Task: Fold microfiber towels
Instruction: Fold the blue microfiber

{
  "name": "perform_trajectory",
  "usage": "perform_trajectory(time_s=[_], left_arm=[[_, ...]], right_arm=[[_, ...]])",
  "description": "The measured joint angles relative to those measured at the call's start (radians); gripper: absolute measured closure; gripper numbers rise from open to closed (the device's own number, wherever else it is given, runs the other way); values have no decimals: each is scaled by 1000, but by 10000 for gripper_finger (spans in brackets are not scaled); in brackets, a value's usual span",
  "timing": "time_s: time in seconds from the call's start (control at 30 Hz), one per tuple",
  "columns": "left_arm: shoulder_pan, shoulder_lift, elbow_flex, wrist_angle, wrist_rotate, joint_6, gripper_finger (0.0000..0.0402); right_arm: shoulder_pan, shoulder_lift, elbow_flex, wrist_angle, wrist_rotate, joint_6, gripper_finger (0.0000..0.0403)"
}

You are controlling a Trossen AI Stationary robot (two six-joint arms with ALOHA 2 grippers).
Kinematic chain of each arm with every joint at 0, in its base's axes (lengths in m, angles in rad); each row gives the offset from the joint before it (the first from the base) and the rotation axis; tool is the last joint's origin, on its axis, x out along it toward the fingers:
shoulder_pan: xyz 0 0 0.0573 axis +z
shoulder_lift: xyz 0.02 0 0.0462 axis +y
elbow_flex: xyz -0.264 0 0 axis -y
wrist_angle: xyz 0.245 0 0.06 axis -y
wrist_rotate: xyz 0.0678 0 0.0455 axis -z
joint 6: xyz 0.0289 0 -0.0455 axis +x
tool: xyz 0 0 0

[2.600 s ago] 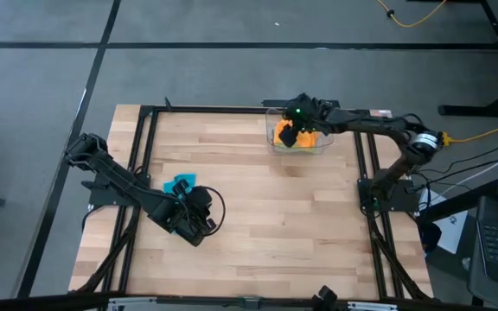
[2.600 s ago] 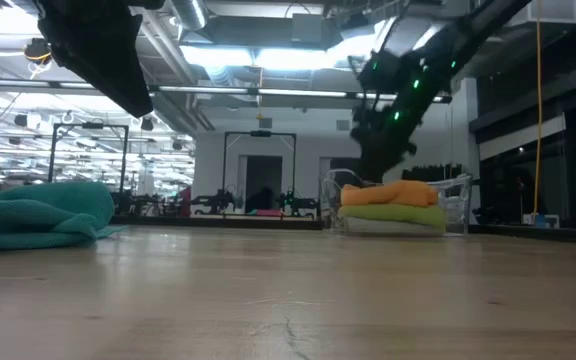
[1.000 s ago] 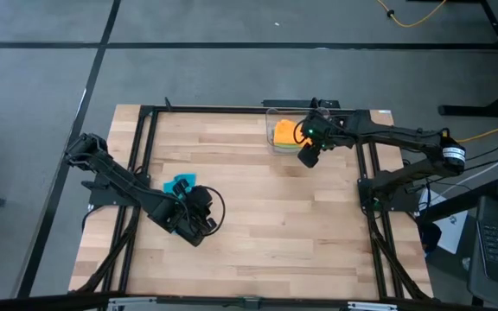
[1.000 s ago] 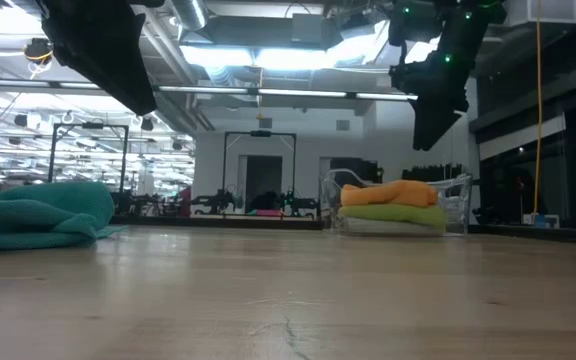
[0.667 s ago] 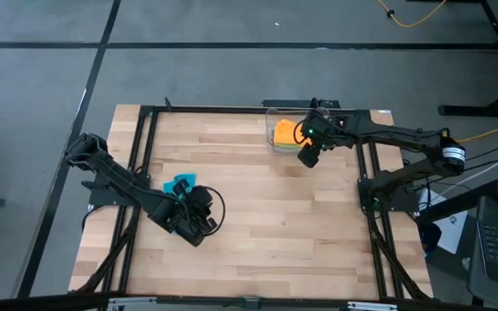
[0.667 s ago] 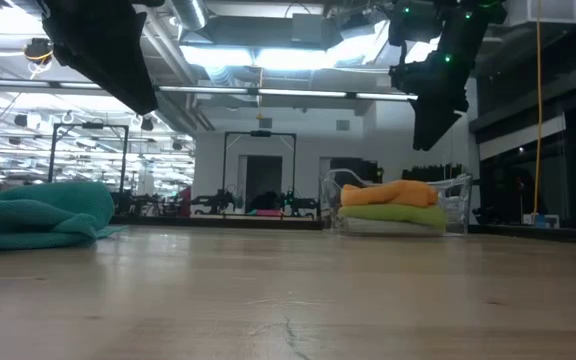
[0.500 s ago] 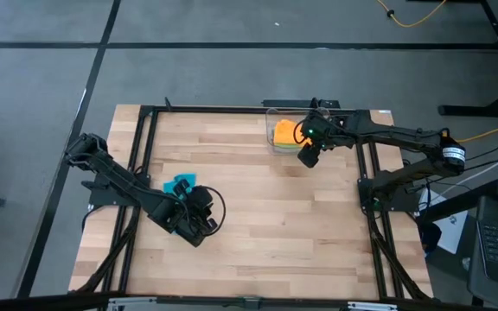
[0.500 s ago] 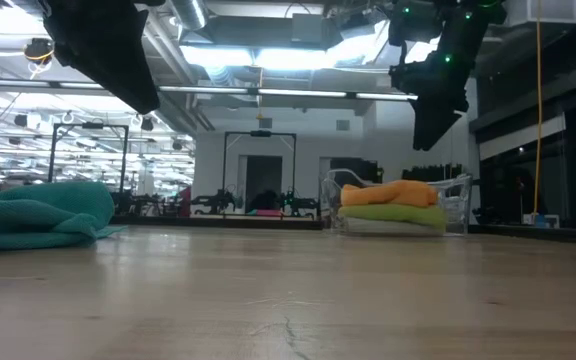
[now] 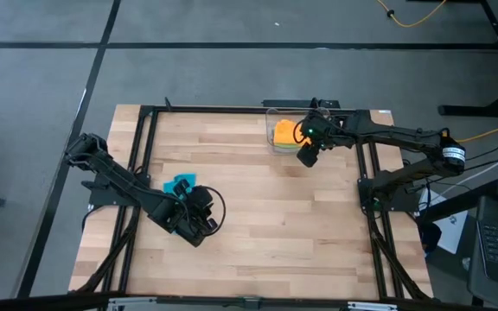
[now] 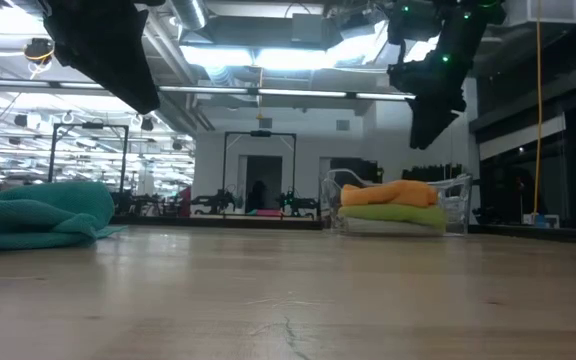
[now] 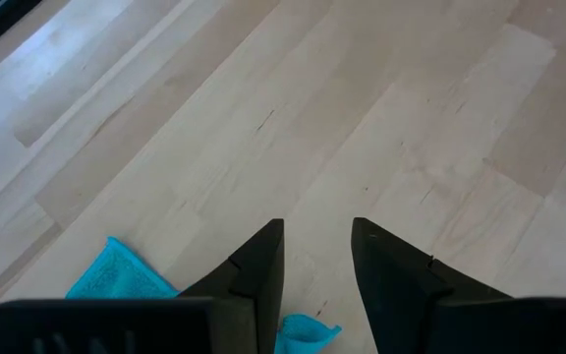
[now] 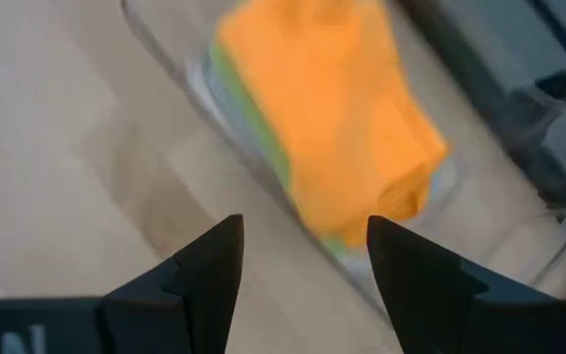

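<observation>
Robotics lab in an open industrial hall: wooden table point(image 9: 258, 216) on black framing, grey floor point(image 9: 232, 69), exposed ceiling ducts point(image 10: 258, 35), strip lights, further rigs behind.

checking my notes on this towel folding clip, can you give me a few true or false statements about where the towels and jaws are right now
1. The orange towel lies on top of the lime green towel in the clear plastic bin. True.
2. The teal towel lies neatly folded in the bin. False: it lies crumpled on the table.
3. The right gripper holds the orange towel. False: its jaws stand open and empty, above the bin.
4. The left gripper holds nothing. True.
</observation>
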Motion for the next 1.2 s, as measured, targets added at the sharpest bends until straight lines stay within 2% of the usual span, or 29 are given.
perform_trajectory(time_s=[0.1, 0.23, 0.47, 0.7, 0.9, 1.07, 1.2], left_arm=[[0, 0, 0, 0, 0, 0, 288], [0, 0, 0, 0, 0, 0, 288], [-11, 0, 0, 0, 32, 8, 288], [-70, 0, 0, 0, 161, 9, 288], [-182, 0, 0, -1, 283, 3, 288], [-286, 0, 0, -19, 287, -113, 288], [-316, 8, 0, -75, 273, -331, 288]], right_arm=[[10, -11, 0, 89, 18, 31, 182], [64, -53, 2, 249, 14, -34, 182], [249, -53, 2, 432, -131, -60, 182], [416, 18, 2, 505, -167, 11, 182], [501, 107, 2, 520, -167, 153, 182], [540, 196, 2, 543, -167, 200, 182], [552, 271, 1, 564, -168, 237, 182]])
